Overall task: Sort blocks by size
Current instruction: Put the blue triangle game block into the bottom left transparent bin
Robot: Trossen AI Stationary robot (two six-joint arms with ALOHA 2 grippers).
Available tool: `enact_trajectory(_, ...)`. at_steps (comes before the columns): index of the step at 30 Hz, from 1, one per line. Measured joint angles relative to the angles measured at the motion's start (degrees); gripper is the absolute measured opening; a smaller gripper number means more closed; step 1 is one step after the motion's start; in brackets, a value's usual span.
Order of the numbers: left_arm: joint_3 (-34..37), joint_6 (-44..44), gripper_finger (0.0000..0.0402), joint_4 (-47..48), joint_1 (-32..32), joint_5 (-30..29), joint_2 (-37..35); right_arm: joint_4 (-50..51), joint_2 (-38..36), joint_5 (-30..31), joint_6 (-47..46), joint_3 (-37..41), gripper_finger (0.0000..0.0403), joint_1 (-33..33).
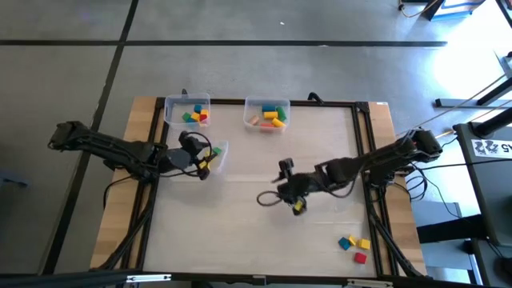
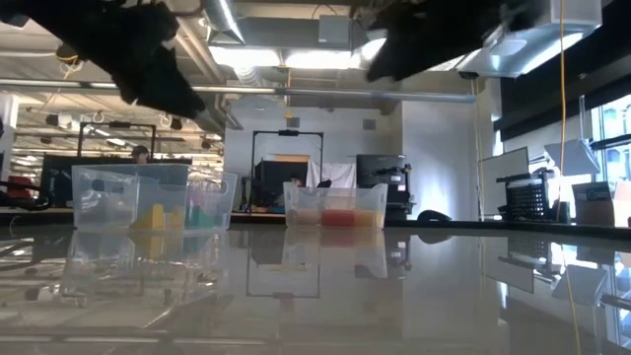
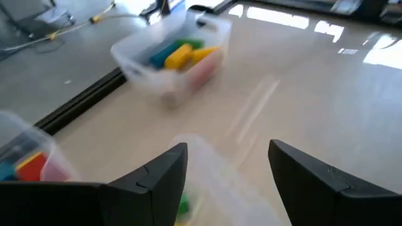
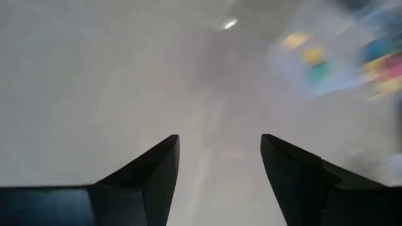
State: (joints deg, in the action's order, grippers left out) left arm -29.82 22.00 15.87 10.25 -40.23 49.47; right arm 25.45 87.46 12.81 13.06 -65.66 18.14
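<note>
Tabletop [image 1: 240, 232]: left claw [image 1: 205, 166] spread wide, empty, over the clear bin [image 1: 216, 156] nearest it. Right claw [image 1: 298, 206] mid-table, fingers parted, empty. Blocks: some in the two back bins [image 1: 186, 110], four loose near the front right corner.

Grey concrete floor [image 1: 240, 72]; ceiling lights [image 2: 286, 57]
</note>
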Motion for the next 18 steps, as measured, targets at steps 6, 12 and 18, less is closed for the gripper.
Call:
enact_trajectory(6, 1.4, -4.6, 0.0221, -9.8, 1.3, 0.1, 0.0, 11.3, 0.0, -9.4, -17.5, -1.2, 0.0227, 5.3)
enact_trajectory(12, 2.6, -9.0, 0.0221, -19.5, 1.4, 0.0, 2.3, 15.6, 0.0, -13.1, -33.7, 0.5, 0.0227, 12.2)
enact_trajectory(18, 3.2, -11.6, 0.0221, -28.3, 1.4, 0.0, 6.6, 17.5, 0.6, -15.0, -46.6, 1.0, 0.0227, 20.4)
